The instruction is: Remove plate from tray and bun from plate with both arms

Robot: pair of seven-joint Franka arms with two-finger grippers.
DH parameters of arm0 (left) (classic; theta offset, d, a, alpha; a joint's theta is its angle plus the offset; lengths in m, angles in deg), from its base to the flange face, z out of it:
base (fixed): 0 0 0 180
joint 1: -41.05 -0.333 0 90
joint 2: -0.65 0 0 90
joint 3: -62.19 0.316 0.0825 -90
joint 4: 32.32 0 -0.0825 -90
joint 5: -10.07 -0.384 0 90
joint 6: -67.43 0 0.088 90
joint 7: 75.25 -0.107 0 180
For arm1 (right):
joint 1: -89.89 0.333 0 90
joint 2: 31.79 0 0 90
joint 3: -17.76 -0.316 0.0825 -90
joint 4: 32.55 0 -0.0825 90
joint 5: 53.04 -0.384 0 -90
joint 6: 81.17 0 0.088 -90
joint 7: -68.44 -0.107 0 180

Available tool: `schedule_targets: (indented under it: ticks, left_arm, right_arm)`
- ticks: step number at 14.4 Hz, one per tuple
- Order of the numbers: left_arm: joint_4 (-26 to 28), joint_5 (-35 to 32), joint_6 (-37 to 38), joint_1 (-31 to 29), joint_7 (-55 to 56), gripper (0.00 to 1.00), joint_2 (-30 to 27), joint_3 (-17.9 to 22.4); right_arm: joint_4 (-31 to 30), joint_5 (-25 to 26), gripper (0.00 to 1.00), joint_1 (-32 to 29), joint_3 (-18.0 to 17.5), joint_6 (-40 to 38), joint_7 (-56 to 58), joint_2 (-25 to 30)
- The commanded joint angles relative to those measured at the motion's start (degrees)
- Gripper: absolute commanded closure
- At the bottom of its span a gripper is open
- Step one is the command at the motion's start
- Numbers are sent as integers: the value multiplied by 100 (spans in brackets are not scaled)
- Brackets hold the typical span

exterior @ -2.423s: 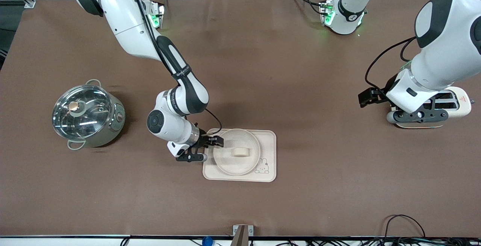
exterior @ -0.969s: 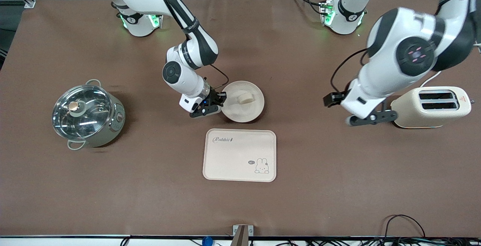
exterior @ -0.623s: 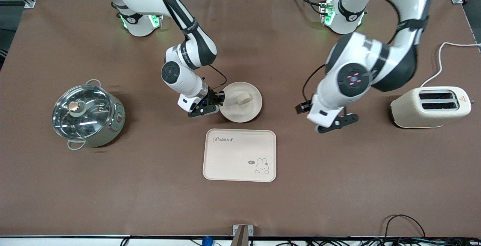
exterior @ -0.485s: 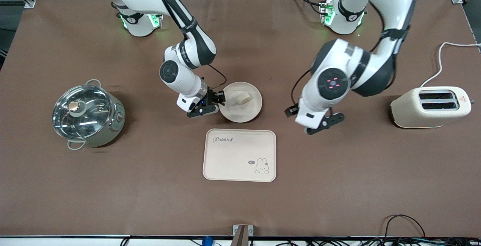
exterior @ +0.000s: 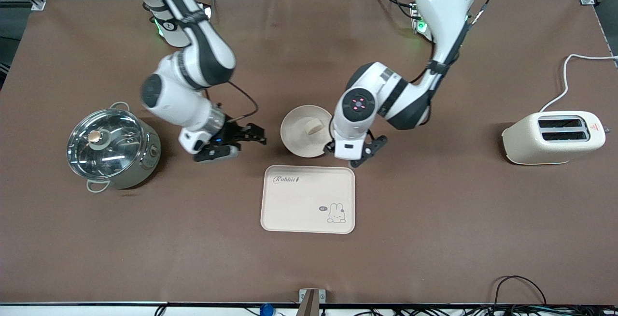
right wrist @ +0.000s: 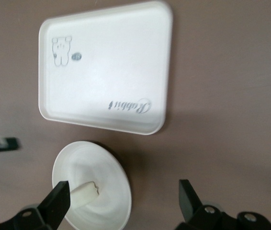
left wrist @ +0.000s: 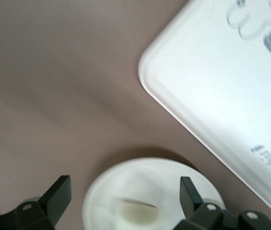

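A steel pot (exterior: 113, 148) with a glass lid (exterior: 105, 143) stood near the table's (exterior: 434, 238) edge at the right arm's end. A cream toaster (exterior: 553, 138), its white cord (exterior: 569, 78) trailing off, stood near the edge at the left arm's end.

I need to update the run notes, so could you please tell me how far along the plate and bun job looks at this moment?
Done: the plate sits on the tablecloth, off the tray, farther from the front camera.

In hand: the left gripper, open, is over the plate's edge by the bun. The right gripper, open and holding nothing, is beside the plate, toward the pot.

Left: the bun lies on the plate, not yet lifted.
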Motion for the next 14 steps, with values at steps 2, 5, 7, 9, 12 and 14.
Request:
schedule_targets:
  ticks: [2, 5, 7, 9, 12, 14]
  left_arm:
    - [164, 91, -838, 458, 768, 0, 318, 37]
    - [673, 91, -1488, 608, 830, 0, 327, 37]
    - [885, 91, -1683, 643, 891, 0, 335, 29]
    - [921, 100, -1684, 714, 962, 0, 336, 29]
    - [938, 91, -1692, 766, 1067, 4, 336, 29]
    - [965, 91, -1684, 801, 1068, 18, 336, 29]
  right_arm:
    - [-41, 1076, 0, -1056, 82, -1034, 74, 835]
    - [336, 2060, 0, -1698, 82, -1948, 66, 1187]
    - [862, 2641, 0, -2093, 82, -2755, 83, 1267]
    - [1416, 3020, 0, -2411, 82, -3626, 101, 1276]
    - [1796, 3250, 0, -2500, 126, -4200, 101, 1547]
    - [1998, 3355, 0, -2491, 117, -4341, 83, 1618]
